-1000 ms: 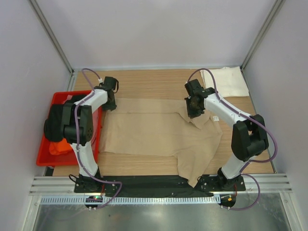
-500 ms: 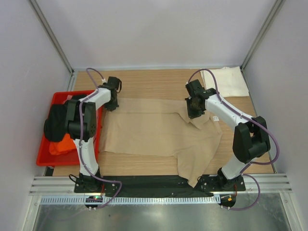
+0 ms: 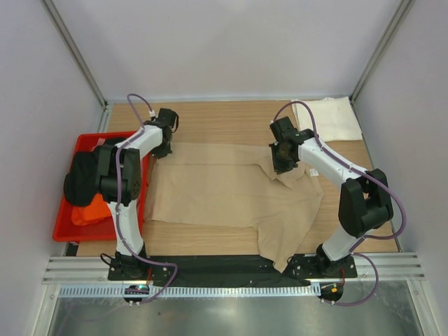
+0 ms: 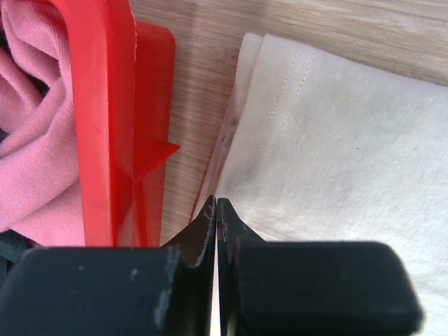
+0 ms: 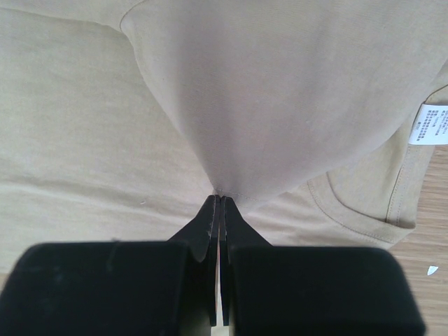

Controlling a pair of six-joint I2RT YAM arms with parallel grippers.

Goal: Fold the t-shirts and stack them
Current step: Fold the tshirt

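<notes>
While the tan t-shirt (image 3: 231,192) lies spread left-to-right between the arms, left gripper (image 3: 162,145) pinches shut on its far hem corner beside the red bin (image 3: 87,142), right gripper (image 3: 282,159) likewise near the collar.

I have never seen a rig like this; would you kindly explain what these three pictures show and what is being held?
Two white-and-black robot arms are bolted at the near edge of a wooden table, each ending in a two-finger gripper. The wide picture looks down from above and behind them; the two close-ups come from cameras on the wrists, their black fingers in view. A tan cloth t-shirt lies spread on the table. The right gripper is shut on a lifted fold of it near the collar; the left gripper is shut at its hem corner, apparently pinching it. A folded cream-white cloth lies in the far right corner. Beside the left arm, a red plastic bin holds a black garment, an orange one and a pink one.
</notes>
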